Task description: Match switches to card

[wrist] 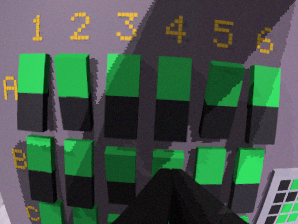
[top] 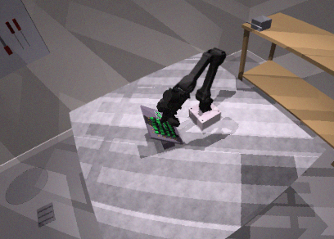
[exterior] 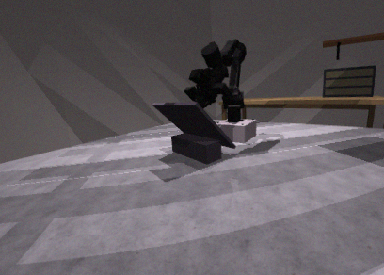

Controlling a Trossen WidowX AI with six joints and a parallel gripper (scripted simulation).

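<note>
The tilted panel (top: 148, 113) (exterior: 185, 118) (wrist: 56, 11) carries rows of rocker switches, each green on the far half and dark on the near half. In the wrist view, row A shows whole, with switch A1 (wrist: 32, 75) at the left and A6 (wrist: 265, 87) at the right. My gripper (top: 164, 119) (wrist: 169, 178) is shut, its tip over the near part of switch B4 (wrist: 168, 158), hiding its dark half; contact cannot be told. Much of row C is hidden or cut off. The card (wrist: 285, 196) shows only partly at the right edge, with green and dark squares.
The panel rests on a dark block (exterior: 195, 148). The arm's pale base (top: 205, 117) (exterior: 239, 130) stands close behind on the near side of the panel. A wooden shelf unit (top: 286, 25) with a grey box (top: 261, 23) stands beyond the table. Shadows cross the switches.
</note>
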